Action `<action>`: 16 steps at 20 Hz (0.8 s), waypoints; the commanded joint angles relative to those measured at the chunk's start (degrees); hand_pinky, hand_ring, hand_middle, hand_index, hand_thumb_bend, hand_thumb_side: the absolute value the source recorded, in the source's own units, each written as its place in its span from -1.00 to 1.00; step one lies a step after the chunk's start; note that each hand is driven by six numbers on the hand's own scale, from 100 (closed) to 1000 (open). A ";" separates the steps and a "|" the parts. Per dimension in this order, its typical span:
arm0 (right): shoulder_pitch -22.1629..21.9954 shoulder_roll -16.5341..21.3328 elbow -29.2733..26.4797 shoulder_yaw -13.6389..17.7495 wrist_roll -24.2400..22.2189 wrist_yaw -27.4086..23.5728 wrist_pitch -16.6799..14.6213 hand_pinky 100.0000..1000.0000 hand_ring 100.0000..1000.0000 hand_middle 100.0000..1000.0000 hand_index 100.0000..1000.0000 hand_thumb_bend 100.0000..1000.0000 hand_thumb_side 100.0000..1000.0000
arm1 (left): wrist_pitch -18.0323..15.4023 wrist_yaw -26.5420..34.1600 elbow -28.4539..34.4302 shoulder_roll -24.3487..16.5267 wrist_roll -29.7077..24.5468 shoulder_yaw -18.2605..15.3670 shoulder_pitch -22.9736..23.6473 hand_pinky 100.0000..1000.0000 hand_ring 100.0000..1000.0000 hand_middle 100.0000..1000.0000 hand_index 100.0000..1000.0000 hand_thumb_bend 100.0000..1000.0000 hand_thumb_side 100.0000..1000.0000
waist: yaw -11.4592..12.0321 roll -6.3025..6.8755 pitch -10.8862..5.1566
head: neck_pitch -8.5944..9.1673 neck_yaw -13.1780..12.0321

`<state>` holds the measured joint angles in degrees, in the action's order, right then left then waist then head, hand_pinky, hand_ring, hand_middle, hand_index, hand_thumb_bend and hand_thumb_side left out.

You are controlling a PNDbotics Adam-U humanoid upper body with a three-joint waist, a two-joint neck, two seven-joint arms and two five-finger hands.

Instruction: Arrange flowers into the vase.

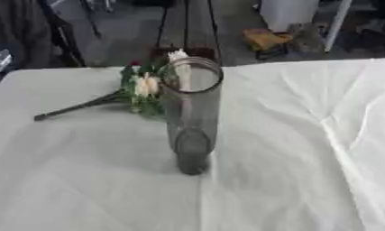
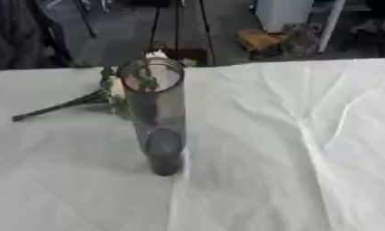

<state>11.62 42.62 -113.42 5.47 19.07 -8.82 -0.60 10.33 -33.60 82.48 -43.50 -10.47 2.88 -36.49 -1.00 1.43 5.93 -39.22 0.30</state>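
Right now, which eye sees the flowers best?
The left eye view. There the flowers lie on the table beside the vase, cream blooms and leaves clear, stems pointing left. In the right eye view the vase covers most of the blooms; mainly stems show.

White creased tablecloth [image 1: 305, 158], dark floor [image 1: 132, 40] behind, orange object [image 1: 262, 38], white post [image 1: 335, 25]

light: dim, even | focus: soft blur throughout | shadow: faint grey left of vase [image 1: 192, 113] | glare: none

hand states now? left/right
Left hand: not in view.
Right hand: not in view.
Neither shows near the vase or the flowers lying behind it.
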 commanded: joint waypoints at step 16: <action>2.85 0.63 -1.17 -0.77 -1.46 -0.94 1.13 0.25 0.37 0.42 0.64 -1.00 0.29 | -5.07 -25.57 -25.55 12.22 -11.05 3.76 -13.66 0.28 0.23 0.27 0.50 -0.64 -0.67 | -2.98 -0.09 -0.31 | -0.20 -1.59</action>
<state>13.66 42.28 -113.64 4.28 17.62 -9.62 0.40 5.47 -58.51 57.22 -30.65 -21.63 7.16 -48.93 -3.96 1.48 6.23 -39.28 -1.07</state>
